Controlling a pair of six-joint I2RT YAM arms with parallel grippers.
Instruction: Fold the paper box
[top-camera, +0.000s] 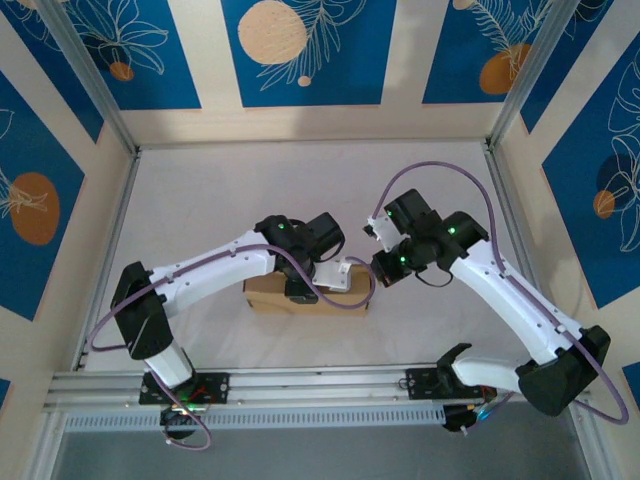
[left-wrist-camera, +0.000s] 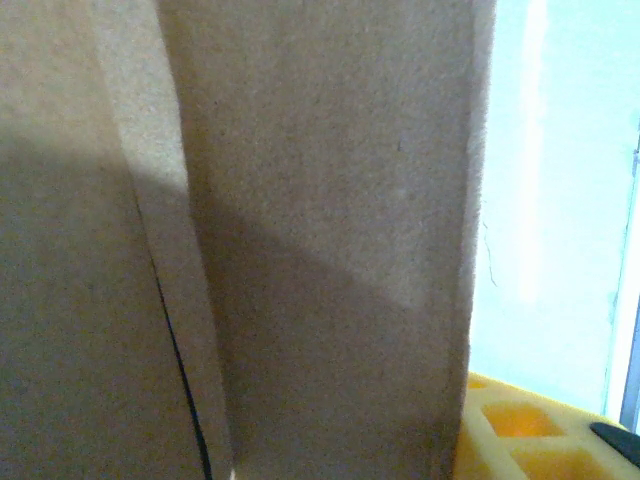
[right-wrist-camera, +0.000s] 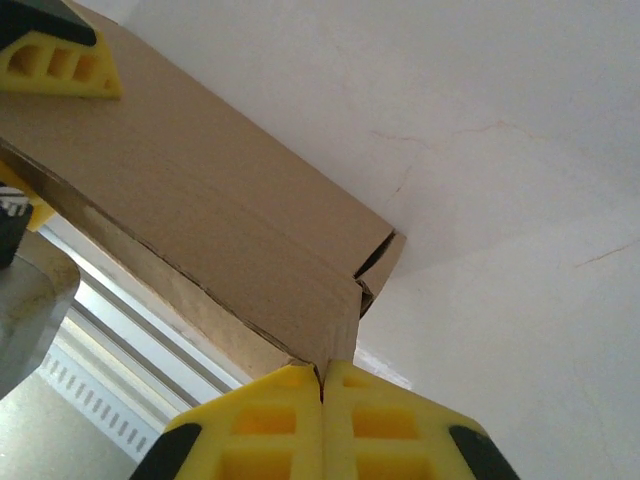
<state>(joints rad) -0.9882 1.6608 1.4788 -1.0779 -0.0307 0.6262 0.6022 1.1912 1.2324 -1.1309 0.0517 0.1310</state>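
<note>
The paper box is a folded, shallow brown cardboard shape held above the table between the two arms. My left gripper is over its middle and grips it across its thickness. Brown cardboard takes up most of the left wrist view, with one yellow finger beside it. In the right wrist view that finger rests on the box's broad face. My right gripper is at the box's right end. Its yellow jaws are pressed together on the corner edge of a flap.
The box is held above a white tabletop. A metal rail runs along the near edge, and frame posts stand at the back corners. A purple cable from the left arm loops over the box's right end.
</note>
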